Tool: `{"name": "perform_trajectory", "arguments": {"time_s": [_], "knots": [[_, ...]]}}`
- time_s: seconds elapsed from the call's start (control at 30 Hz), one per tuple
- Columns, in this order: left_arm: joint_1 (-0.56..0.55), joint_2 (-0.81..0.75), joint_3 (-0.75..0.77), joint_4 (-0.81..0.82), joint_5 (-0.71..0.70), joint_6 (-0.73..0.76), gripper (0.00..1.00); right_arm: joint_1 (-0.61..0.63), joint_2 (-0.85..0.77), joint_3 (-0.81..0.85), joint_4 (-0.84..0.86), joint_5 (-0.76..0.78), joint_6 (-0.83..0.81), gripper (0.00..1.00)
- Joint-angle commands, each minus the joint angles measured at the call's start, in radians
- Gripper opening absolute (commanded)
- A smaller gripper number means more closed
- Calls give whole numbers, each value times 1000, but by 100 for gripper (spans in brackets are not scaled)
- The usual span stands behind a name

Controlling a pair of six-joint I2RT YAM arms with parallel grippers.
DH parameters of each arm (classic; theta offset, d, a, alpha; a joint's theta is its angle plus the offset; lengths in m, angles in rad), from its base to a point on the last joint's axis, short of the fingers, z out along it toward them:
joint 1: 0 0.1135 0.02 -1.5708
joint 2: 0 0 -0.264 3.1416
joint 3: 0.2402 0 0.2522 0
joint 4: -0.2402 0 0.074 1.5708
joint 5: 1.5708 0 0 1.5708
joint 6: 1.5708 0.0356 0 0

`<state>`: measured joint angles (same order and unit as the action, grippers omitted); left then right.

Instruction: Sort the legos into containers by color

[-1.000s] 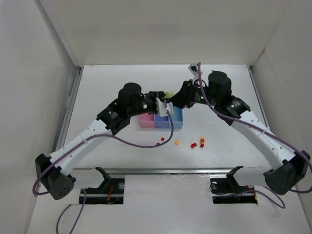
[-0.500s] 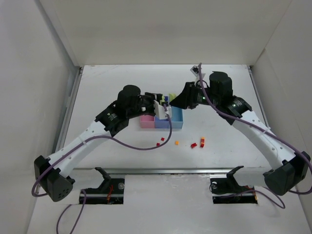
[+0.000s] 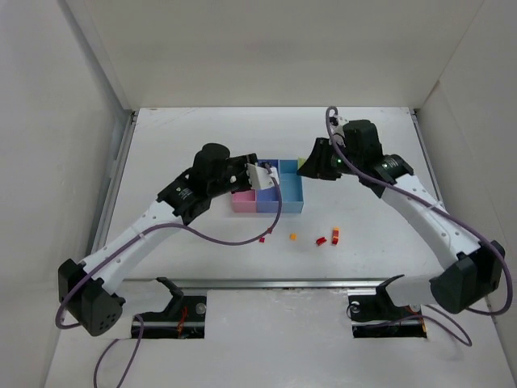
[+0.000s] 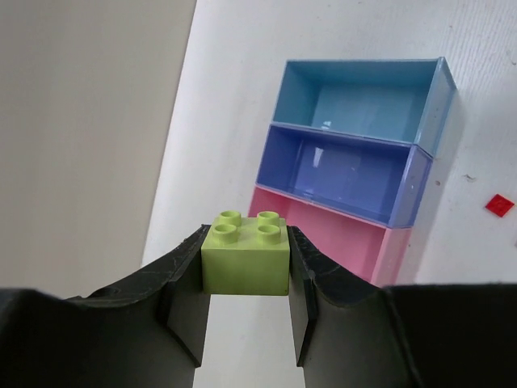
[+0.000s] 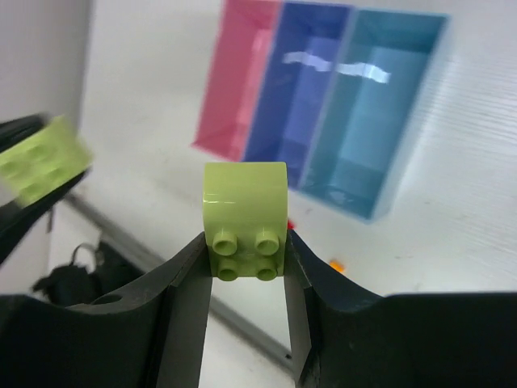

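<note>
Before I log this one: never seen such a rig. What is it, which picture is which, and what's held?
It is two robot arms bolted at the near edge of a white table. The wide picture looks down from above and behind; the other two come from cameras on each wrist. On the table stand three joined open plastic bins, pink, blue-violet and light blue, with tiny red and orange plastic bricks loose nearby. The left arm's fingers pinch a yellow-green plastic brick; the right arm's fingers pinch a second yellow-green brick.
</note>
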<state>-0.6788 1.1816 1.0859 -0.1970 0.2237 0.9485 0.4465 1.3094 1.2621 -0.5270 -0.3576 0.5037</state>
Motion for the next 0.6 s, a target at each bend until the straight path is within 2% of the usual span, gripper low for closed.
{"name": "perform_trajectory", "arguments": {"time_s": [0.0,0.13,0.3,0.33,0.47,0.57], "knots": [[28,-56,20,-4,-37,-184,0,3,80,62,-71,229,24,0],[53,-102,-18,-4,-32,-313,0,3,274,135,-80,215,0,0],[53,-134,-29,-13,-12,-373,0,24,395,232,-126,267,-22,10],[53,-134,-29,-13,-12,-373,0,24,405,244,-126,276,-22,17],[53,-143,-38,-13,-12,-384,0,24,447,244,-126,276,-13,34],[53,-143,-47,-2,-12,-384,0,24,482,253,-126,250,-22,35]]}}
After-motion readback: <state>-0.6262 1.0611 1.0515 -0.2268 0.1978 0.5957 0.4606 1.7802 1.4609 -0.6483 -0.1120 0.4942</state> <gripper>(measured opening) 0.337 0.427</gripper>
